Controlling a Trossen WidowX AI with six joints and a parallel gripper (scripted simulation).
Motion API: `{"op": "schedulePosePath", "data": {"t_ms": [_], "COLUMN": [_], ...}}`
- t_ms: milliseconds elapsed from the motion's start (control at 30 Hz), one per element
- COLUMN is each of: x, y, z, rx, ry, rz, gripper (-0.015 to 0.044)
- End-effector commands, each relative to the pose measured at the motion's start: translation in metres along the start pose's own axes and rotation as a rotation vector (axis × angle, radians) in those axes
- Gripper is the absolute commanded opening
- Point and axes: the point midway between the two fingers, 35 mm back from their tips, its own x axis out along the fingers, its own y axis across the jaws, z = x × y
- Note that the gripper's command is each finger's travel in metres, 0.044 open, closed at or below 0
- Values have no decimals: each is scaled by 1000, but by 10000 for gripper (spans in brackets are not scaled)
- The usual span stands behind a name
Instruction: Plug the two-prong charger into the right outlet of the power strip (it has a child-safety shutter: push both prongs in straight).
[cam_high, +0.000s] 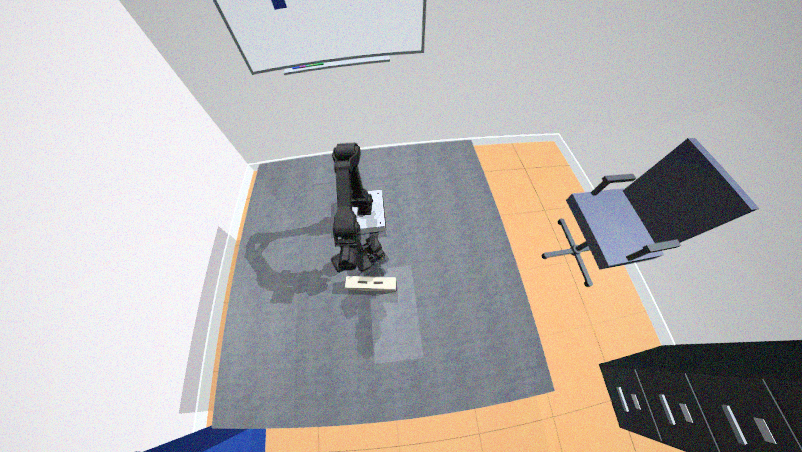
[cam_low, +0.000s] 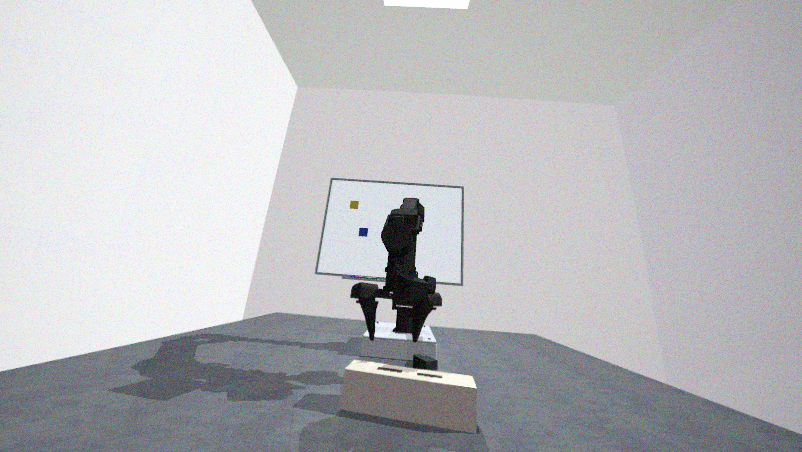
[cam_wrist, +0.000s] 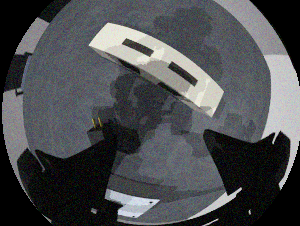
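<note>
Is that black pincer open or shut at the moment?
Open. The pincer has its two fingers spread wide, nothing between them, above the charger.

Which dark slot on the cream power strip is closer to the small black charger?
The right-hand slot in the exterior view; the charger stands just behind it, the other slot lies farther left.

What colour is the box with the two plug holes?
The power strip is cream-white, with dark slots on top. The exterior view shows it best.
</note>
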Motion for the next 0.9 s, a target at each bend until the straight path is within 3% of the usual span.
{"op": "schedulePosePath", "data": {"t_ms": [0,867], "x": [2,4], "y": [18,91], "z": [-3,-27], "rx": [-18,-124], "ry": [34,185], "rz": [17,65], "gripper": [440,440]}}
